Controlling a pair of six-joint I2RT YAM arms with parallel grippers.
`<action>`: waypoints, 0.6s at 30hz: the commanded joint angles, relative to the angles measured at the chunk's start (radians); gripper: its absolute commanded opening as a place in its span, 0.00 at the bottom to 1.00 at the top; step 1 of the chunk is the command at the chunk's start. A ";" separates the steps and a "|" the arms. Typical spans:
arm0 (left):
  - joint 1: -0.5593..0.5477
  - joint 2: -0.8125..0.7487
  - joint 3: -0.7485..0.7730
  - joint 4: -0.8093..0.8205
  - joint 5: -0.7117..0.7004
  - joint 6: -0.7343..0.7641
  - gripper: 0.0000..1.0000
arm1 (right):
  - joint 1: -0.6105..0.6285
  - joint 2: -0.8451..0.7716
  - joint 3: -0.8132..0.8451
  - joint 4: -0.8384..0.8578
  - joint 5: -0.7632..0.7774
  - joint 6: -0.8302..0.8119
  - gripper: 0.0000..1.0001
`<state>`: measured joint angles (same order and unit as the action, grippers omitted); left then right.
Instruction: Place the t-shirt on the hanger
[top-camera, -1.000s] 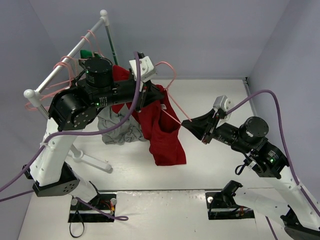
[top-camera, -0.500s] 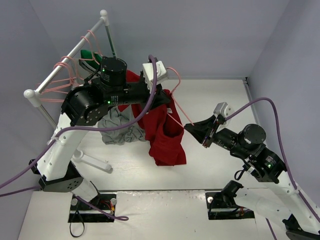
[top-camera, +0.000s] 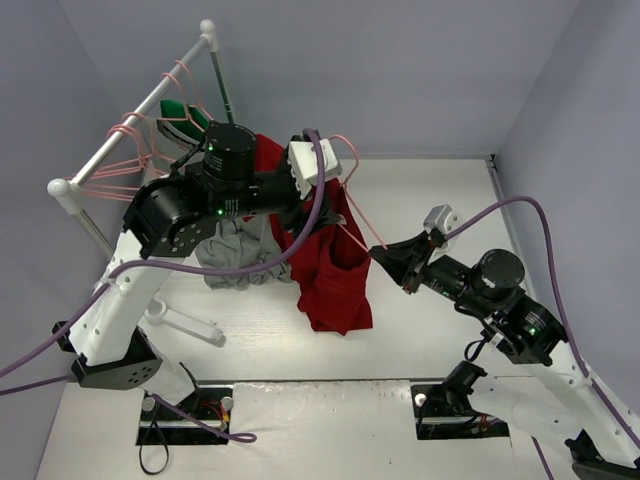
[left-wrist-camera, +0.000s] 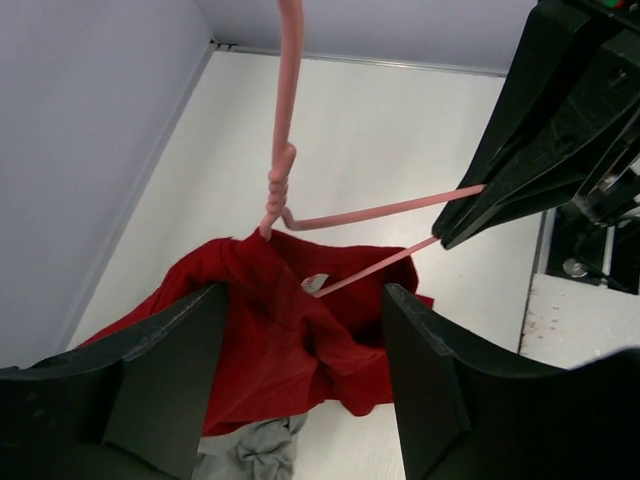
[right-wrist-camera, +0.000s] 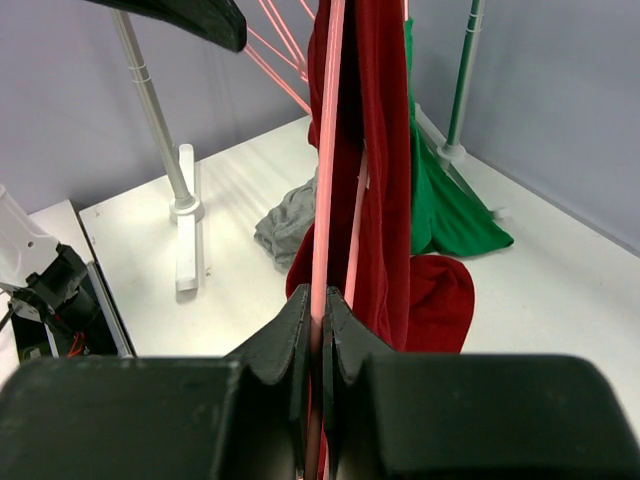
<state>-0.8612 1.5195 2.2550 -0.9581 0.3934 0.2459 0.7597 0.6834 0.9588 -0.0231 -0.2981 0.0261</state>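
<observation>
From above, at frame centre, the t-shirt (top-camera: 335, 280) hangs bunched from the hanger (top-camera: 357, 237), whose right-hand corner the right claw (top-camera: 377, 253) pinches. In the left wrist view, the left claw (left-wrist-camera: 305, 300) stands wide, gripping nothing, with the shirt beyond it. The right wrist view shows that claw clamped on thin wire. The shirt seems draped over one shoulder only. A tilt, or the wire twisting in that pinch, could slide it onto the table (top-camera: 430, 200).

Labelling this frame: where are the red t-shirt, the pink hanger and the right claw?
red t-shirt (top-camera: 335, 290): top view, lower hanging cloth.
pink hanger (left-wrist-camera: 278, 186): left wrist view, twisted neck.
right claw (right-wrist-camera: 321, 318): right wrist view, between fingertips pinching hanger wire.
</observation>
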 joint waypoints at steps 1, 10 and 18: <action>0.030 -0.080 -0.008 0.087 -0.068 0.090 0.58 | 0.004 0.005 -0.002 0.120 -0.026 -0.011 0.00; 0.151 -0.096 -0.058 0.084 -0.051 0.187 0.59 | 0.004 0.013 0.000 0.118 -0.041 0.008 0.00; 0.206 -0.042 -0.085 0.041 0.086 0.278 0.58 | 0.004 0.029 0.018 0.120 -0.076 0.013 0.00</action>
<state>-0.6626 1.4639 2.1742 -0.9439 0.3978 0.4488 0.7601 0.7001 0.9394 -0.0338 -0.3393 0.0296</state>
